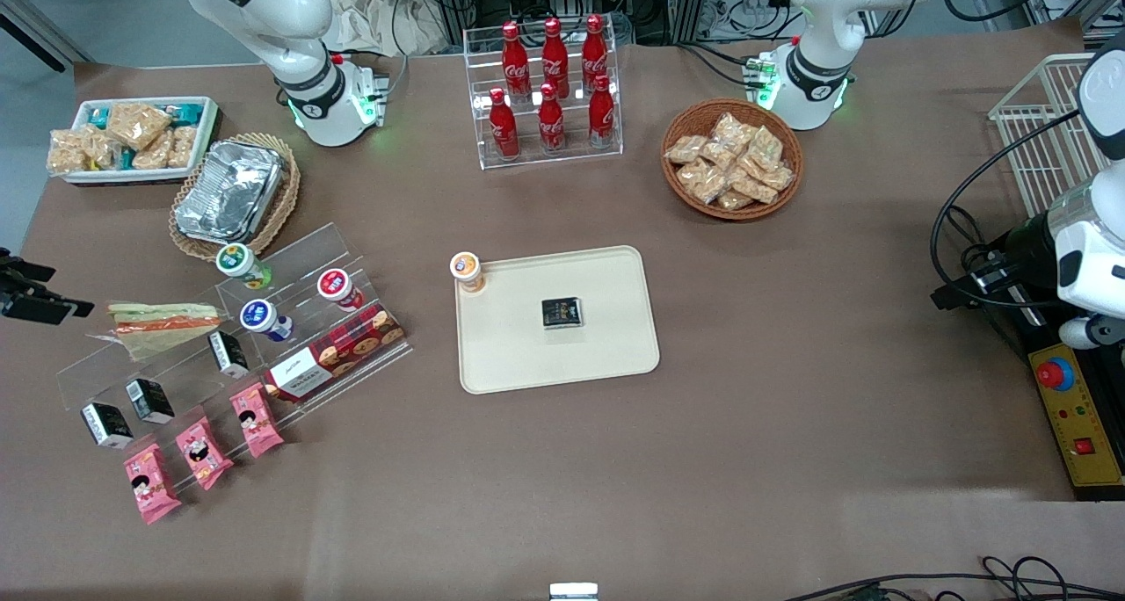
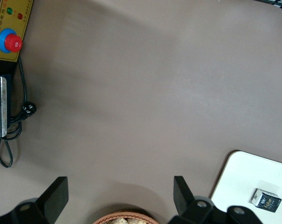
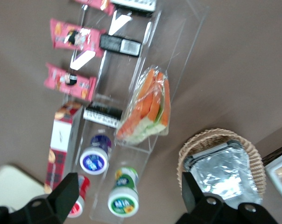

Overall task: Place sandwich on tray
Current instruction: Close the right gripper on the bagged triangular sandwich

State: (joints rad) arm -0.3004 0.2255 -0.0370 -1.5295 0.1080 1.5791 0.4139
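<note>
Brown tabletop — sandwich lies on the acrylic rack, gripper above it, jaws open.

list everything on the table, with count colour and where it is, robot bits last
sandwich: 1, pale bread with orange and green filling, on the clear acrylic stand
tray: 1, cream, mid-table
small black box: 1, on the tray
orange-lidded cup: 1, at the tray's corner
cola bottles: 6, red, in a clear rack
yogurt cups: 3, green, blue, red lids, on the stand
cookie box: 1, red and white, on the stand
black boxes: 3, on the stand
pink packets: 3, on the front edge of the stand
foil container: 1, silver, in a wicker basket
snack basket: 1, brown wicker, beige packets
white snack tray: 1
gripper: open, above the stand
</note>
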